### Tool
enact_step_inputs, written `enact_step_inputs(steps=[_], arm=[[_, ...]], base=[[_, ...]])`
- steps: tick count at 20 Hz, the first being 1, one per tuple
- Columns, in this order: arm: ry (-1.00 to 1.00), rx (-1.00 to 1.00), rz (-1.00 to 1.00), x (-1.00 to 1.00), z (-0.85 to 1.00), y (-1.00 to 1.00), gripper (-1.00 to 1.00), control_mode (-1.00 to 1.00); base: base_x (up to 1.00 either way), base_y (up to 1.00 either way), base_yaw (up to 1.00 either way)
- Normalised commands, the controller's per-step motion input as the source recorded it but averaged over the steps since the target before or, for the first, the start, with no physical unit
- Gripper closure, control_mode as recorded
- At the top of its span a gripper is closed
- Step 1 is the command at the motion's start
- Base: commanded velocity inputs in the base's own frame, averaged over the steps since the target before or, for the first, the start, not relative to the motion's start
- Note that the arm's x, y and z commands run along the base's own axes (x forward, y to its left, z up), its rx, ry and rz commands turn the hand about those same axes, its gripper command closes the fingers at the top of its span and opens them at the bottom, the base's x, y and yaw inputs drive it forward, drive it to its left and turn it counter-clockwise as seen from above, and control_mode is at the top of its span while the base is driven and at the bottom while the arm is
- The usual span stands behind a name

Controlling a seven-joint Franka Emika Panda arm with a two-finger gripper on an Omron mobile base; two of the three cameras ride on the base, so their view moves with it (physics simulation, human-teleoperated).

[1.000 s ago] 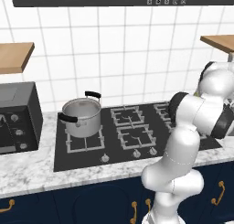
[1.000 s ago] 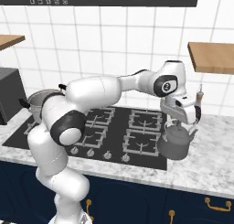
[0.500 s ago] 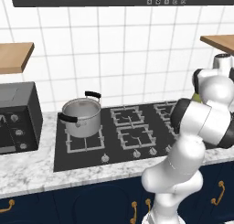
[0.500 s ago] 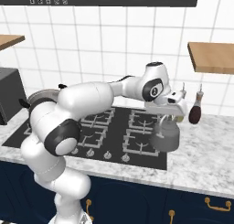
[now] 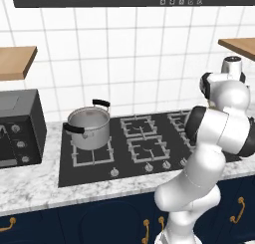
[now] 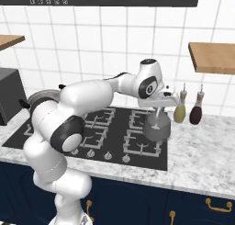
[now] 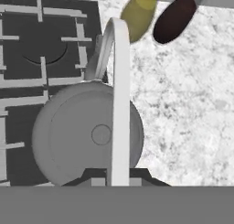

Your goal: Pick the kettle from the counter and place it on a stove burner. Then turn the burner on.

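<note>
So, going left to right, the big steel pot sat on a far burner, and the kettle hung over the cooktop's right edge, off the counter. The gripper was pinched shut on its broad, flat handle. It looked hard, smooth and light (maybe swingy), so the handle's top seemed the best hold.
</note>
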Motion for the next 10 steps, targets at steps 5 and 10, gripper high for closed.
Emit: enact_step_inputs(steps=[5,10], arm=[[-0.07,0.0,0.25,0.49,-0.07,0.44,1.0,-1.0],[-0.23,0.0,0.17,0.3,-0.15,0.12,1.0,-1.0]], base=[[0.0,0.0,0.0],[0.0,0.0,0.0]])
